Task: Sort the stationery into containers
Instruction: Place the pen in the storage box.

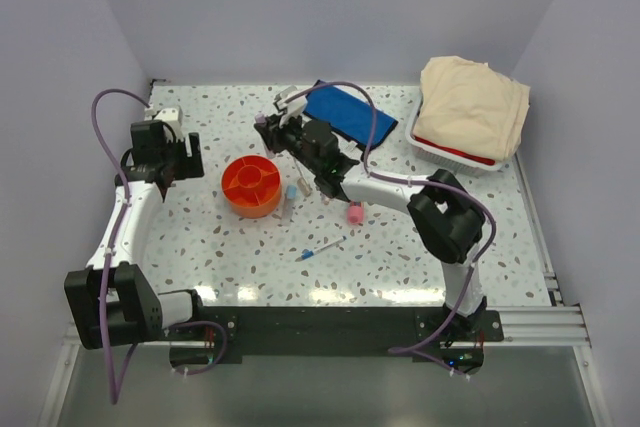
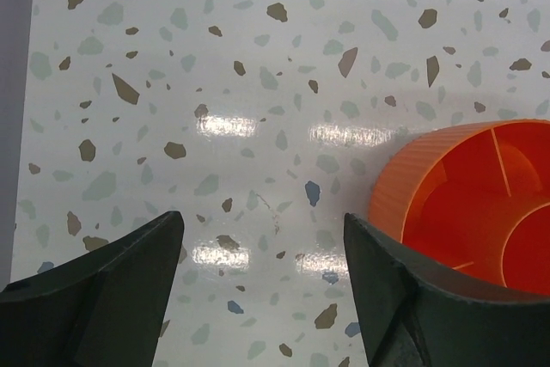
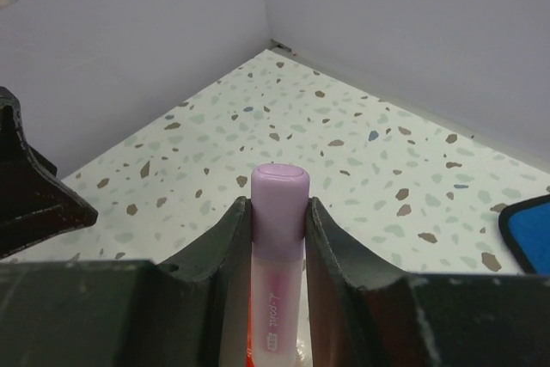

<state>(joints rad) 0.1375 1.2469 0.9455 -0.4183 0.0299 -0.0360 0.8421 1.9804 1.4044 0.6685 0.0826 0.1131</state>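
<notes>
My right gripper hovers just behind the orange tub, shut on a lilac marker that stands cap-up between its fingers. A sliver of orange shows below the marker in the right wrist view. My left gripper is open and empty above bare table, with the ribbed tub and its inner compartments just to its right. In the top view my left gripper sits left of the tub. On the table lie a blue-capped item, a pink tube and a thin pen. The blue pouch lies flat at the back.
A white basket with a red rim and a beige cloth stands at the back right. Walls close the table on the left, back and right. A dark part shows at the left edge of the right wrist view.
</notes>
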